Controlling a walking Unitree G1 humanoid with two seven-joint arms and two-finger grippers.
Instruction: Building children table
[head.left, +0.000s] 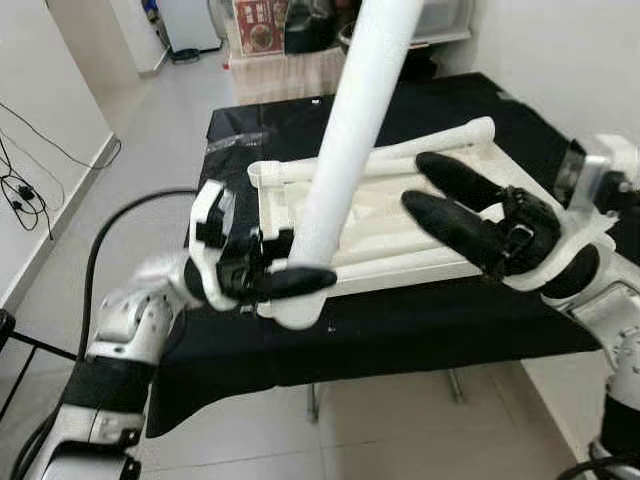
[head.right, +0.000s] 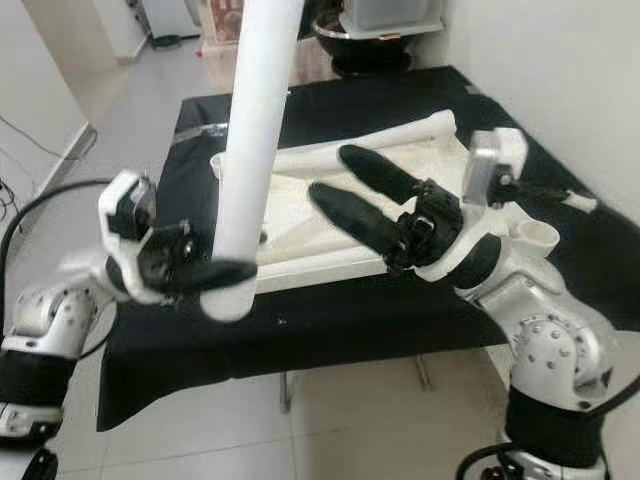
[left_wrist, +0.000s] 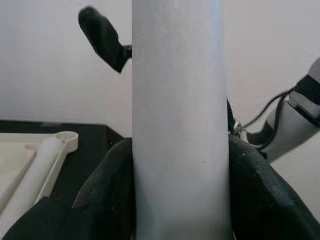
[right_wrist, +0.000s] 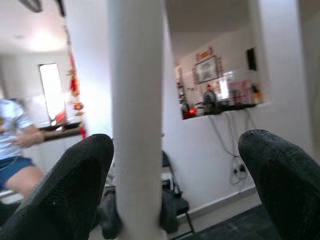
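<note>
Left fingers (head.left: 290, 280) clamped around white leg (head.left: 345, 150).

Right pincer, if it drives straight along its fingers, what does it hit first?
Probably the white leg: it stands between the open right pincer fingers in the right wrist view, held upright by the left pincer. How far ahead it stands is unclear.

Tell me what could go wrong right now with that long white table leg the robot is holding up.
The left gripper clamps the long white tube-shaped table leg only near its lower end, so the tall part may tip or slip. The right gripper is open beside it and could knock it. If dropped, it would hit the white plastic tabletop lying on the black-covered table.
</note>
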